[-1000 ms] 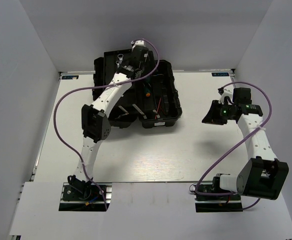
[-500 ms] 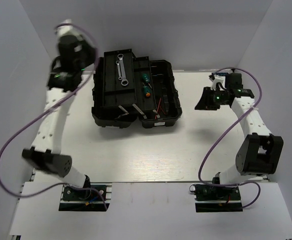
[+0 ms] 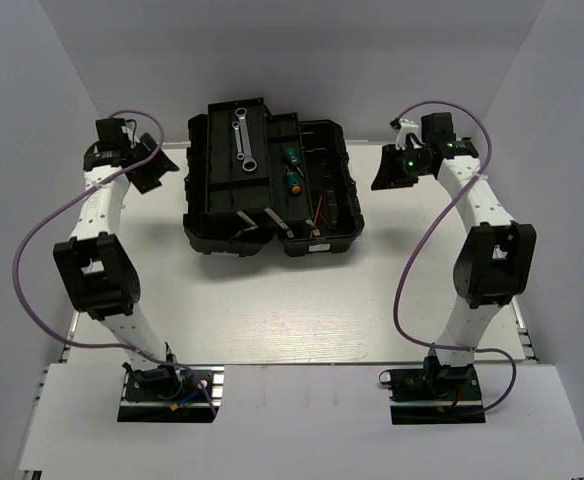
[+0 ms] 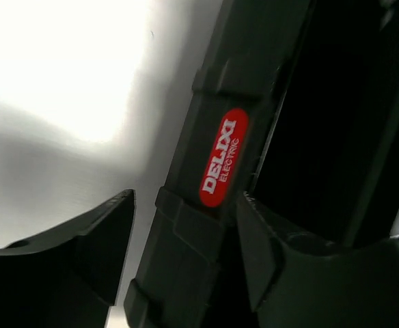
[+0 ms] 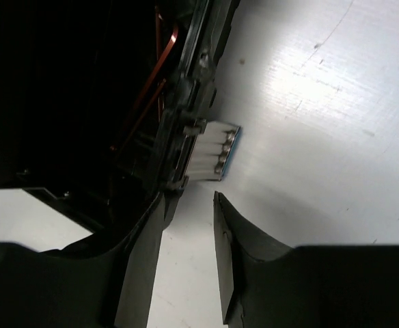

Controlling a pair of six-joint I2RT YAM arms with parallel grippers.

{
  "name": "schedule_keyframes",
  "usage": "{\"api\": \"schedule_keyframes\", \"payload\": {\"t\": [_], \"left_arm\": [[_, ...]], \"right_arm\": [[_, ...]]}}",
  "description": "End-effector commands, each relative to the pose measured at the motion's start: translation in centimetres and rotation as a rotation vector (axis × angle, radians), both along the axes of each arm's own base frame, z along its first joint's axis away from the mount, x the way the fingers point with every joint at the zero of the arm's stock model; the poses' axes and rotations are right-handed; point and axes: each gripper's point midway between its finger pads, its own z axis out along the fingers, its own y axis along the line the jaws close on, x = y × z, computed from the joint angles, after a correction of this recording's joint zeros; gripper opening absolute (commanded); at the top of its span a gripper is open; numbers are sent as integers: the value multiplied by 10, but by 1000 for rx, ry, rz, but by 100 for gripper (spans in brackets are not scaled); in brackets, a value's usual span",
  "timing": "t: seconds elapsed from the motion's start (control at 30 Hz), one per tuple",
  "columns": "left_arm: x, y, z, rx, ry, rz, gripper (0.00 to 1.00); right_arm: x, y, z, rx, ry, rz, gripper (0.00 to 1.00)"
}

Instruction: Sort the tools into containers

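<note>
The black toolbox [image 3: 334, 200] stands open at the back middle of the table. Two silver wrenches [image 3: 244, 140] lie side by side in its left rear part. Two green-handled screwdrivers [image 3: 291, 154] [image 3: 294, 183] lie in the middle. Thin silver strips [image 3: 273, 220] lie near its front. My left gripper [image 3: 155, 167] is open and empty, just left of the box. In the left wrist view its jaws [image 4: 186, 205] frame the box's handle with the red label [image 4: 223, 157]. My right gripper [image 3: 385, 172] is open and empty, right of the box, and the box's edge [image 5: 186, 123] shows beyond its fingers [image 5: 189, 198].
A small white and blue part [image 5: 216, 150] sticks out at the box's edge in the right wrist view. Red wire-like strips [image 5: 155, 68] sit inside the box. White walls close in the table at the back and both sides. Purple cables loop from both arms.
My left arm has swung off the toolbox, out to the left and down beside it. My right arm has moved back and inward toward the box's right side.
</note>
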Motion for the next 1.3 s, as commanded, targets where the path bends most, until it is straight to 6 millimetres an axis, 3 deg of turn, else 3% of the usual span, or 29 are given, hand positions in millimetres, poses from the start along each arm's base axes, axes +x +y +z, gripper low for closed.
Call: {"api": "schedule_keyframes", "payload": {"t": [0.0,0.07,0.1,0.27,0.33,0.57,0.73,0.97,1.13,1.27], "left_arm": [[8,-23,17,-35,-78,-173,73],[12,-24,8,-30,-66,-196,75],[12,-26,4,-43,-58,-207,75],[18,-37,-4,-89,-78,-274,75],[16,-48,-5,-103,-85,-324,75],[-8,-48,-42,-86,14,-352,73],[-18,-51,-60,-70,57,-377,70],[-15,-62,-63,-85,61,-409,52],[-9,-68,-57,-58,48,-424,29],[-4,-78,-43,-55,22,-440,13]], "right_arm": [[14,0,0,-36,-4,16,41],[20,3,5,-35,-15,21,42],[22,4,-3,-39,6,23,42],[25,9,-8,-49,6,33,44],[25,11,-11,-55,11,40,44],[35,10,-21,-77,19,39,48],[46,24,-24,-55,11,51,48],[47,46,-40,-63,32,96,49],[36,63,-49,-64,60,127,50],[34,61,-70,-150,77,103,50]]}}
